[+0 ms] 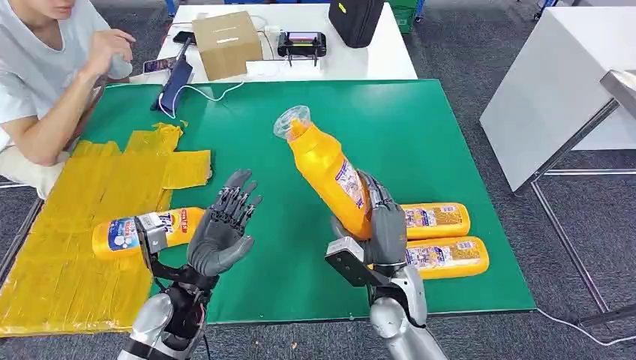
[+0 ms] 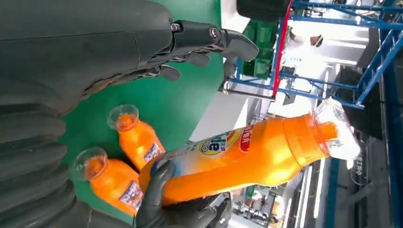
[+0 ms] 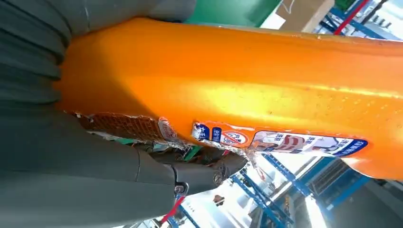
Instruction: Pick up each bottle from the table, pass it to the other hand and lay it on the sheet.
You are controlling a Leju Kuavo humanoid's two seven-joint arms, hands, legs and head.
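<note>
The right hand (image 1: 382, 225) grips the lower body of an orange bottle (image 1: 324, 169), held above the green mat (image 1: 420, 135) and tilted, clear cap toward the far left. The left hand (image 1: 223, 229) holds nothing, fingers spread, palm facing the bottle. Two more bottles (image 1: 442, 238) lie side by side on the mat beside the right hand. One bottle (image 1: 142, 231) lies on the yellow sheet (image 1: 82, 225). A person (image 1: 45, 82) sits at the far left.

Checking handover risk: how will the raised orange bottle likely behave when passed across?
The raised bottle, gripped low by the right hand, tilts toward the open left hand; probably top-heavy. Its glossy plastic looks slippery. Round-bodied, it may roll once laid down.
</note>
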